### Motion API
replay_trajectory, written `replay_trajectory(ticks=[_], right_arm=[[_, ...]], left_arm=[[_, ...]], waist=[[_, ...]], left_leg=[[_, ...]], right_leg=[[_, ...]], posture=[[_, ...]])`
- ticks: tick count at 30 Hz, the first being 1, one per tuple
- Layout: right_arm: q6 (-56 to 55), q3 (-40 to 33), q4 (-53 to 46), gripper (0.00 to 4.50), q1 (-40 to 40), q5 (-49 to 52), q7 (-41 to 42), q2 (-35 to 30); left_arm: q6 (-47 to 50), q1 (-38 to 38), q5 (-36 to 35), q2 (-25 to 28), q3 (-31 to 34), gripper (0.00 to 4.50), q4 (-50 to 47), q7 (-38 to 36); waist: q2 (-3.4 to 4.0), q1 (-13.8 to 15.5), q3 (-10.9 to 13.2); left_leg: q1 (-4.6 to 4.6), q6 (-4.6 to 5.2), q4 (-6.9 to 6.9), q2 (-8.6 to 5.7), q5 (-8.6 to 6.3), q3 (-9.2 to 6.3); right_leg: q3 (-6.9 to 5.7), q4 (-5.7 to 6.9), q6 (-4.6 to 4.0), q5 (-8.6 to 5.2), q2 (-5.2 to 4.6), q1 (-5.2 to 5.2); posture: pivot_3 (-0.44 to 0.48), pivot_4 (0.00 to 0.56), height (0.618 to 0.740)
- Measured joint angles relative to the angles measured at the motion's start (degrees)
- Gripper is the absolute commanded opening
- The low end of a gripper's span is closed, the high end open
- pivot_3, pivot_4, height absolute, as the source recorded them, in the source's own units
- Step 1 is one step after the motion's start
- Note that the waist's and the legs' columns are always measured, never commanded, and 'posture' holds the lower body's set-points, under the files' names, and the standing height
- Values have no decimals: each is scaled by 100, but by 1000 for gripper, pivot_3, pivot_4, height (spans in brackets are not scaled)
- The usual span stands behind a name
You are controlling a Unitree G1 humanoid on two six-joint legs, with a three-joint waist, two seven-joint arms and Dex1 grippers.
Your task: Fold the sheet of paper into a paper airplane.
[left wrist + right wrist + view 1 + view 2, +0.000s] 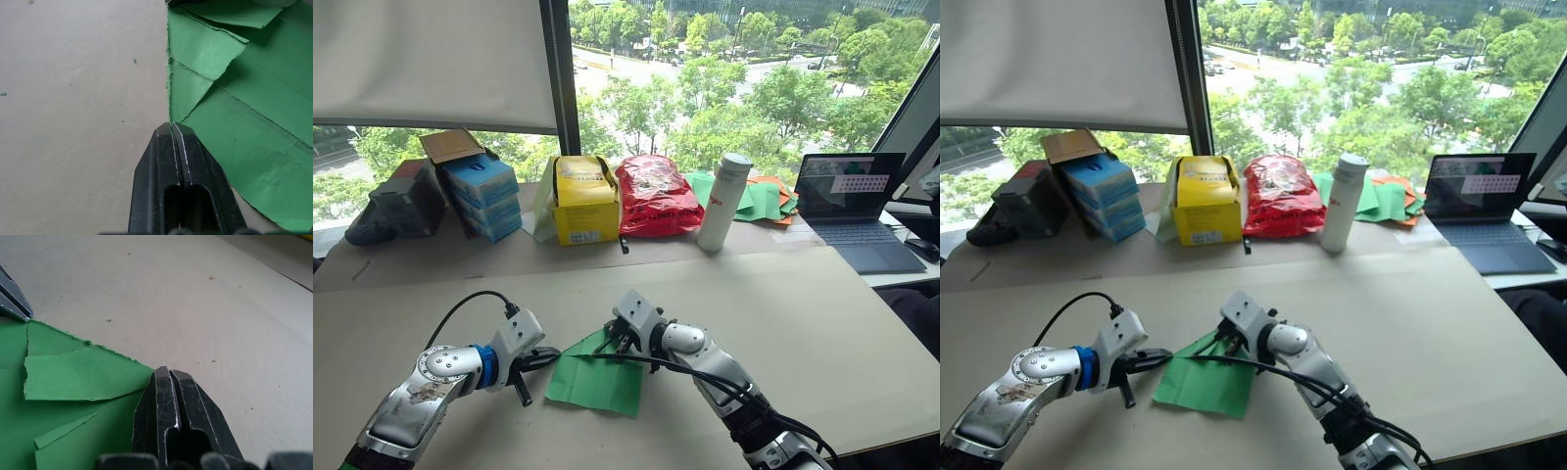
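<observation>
Paper sheet point(597, 377) lies creased on the tabletop point(822, 333); left end effector point(172, 128) and right end effector point(167, 373), both closed, touch its edges.

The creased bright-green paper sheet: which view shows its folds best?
The left wrist view: the creased bright-green paper sheet lies close, layered flaps and creases clear. The right wrist view shows two folded flaps; the eye views show its whole outline between left gripper and right gripper.

Head pair high; wrist cams near table point(862, 323).

Open table point(822, 323) all round; boxes point(480, 196) line far edge
</observation>
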Motion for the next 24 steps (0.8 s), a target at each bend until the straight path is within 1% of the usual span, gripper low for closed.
replay_trajectory(ticks=[4, 6, 7, 8, 11, 13, 14, 17, 19, 21, 24], right_arm=[[-12, -63, -63, 0, 10, 19, -7, -12], [-6, -135, -158, 0, 45, 71, -4, -3], [-2, -190, -250, 0, 59, 119, 6, 1], [5, -263, -379, 0, 76, 212, 32, 6], [84, -485, -937, 0, 86, 465, 106, -34], [230, -607, -1275, 0, 103, 606, 200, -126], [312, -640, -1463, 0, 161, 705, 267, -220], [658, -679, -2238, 0, 533, 1077, 710, -794], [770, -695, -2518, 0, 733, 1294, 960, -1106], [861, -699, -2716, 0, 895, 1450, 1160, -1368], [921, -721, -2966, 0, 1227, 1654, 1472, -1913]], left_arm=[[251, -275, -307, -46, 134, 41, 94, -115], [327, -603, -561, -146, 284, 41, 90, -184], [329, -750, -664, -155, 342, 41, 62, -220], [332, -852, -694, -161, 353, 41, 46, -250], [307, -949, -744, -296, 238, 41, 38, -319], [281, -948, -748, -416, 59, 41, 66, -389], [243, -952, -739, -454, -34, 41, 75, -421], [-60, -959, -577, -597, -440, 41, 165, -549], [-205, -958, -442, -615, -635, 41, 303, -620], [-340, -968, -347, -614, -738, 41, 444, -662], [-575, -972, -123, -585, -881, 41, 662, -717]], waist=[[-6, 16, 10], [-17, 53, 19], [-19, 65, 19], [-18, 70, 20], [-18, 85, 19], [-19, 103, 19], [-19, 121, 19], [-19, 202, 20], [-22, 205, 21], [-22, 205, 23], [-25, 204, 26]], left_leg=[[-17, -2, 1, -1, 3, -1], [-40, -13, 3, -3, 12, -7], [-56, -46, 4, -4, 32, -6], [-67, -46, 4, -7, 32, -6], [-108, -45, 4, -8, 33, -1], [-119, -45, 9, -7, 34, -1], [-122, -44, 9, -6, 34, -1], [-126, -30, 16, -8, 27, 1], [-129, -17, 31, -8, 19, 5], [-131, 30, 62, -6, -8, 6], [-123, 44, 74, -7, -16, 5]], right_leg=[[-5, 0, 0, 0, 0, -12], [-12, 0, 0, 1, 0, -26], [-13, 0, 0, 1, 0, -39], [-12, -1, 1, 1, -1, -47], [-10, 13, 4, 4, 20, -81], [-13, 13, 6, 4, 59, -85], [-15, 11, 6, 4, 63, -85], [-18, -1, 8, 3, 68, -80], [-23, -7, 13, 3, 70, -78], [-27, -9, 18, 1, 71, -78], [-33, -7, 26, 4, 66, -64]], posture=[[0, 150, 740], [0, 150, 740], [0, 150, 740], [0, 150, 740], [0, 150, 740], [0, 150, 740], [0, 150, 740], [0, 150, 740], [0, 150, 740], [0, 150, 740], [0, 150, 740]])
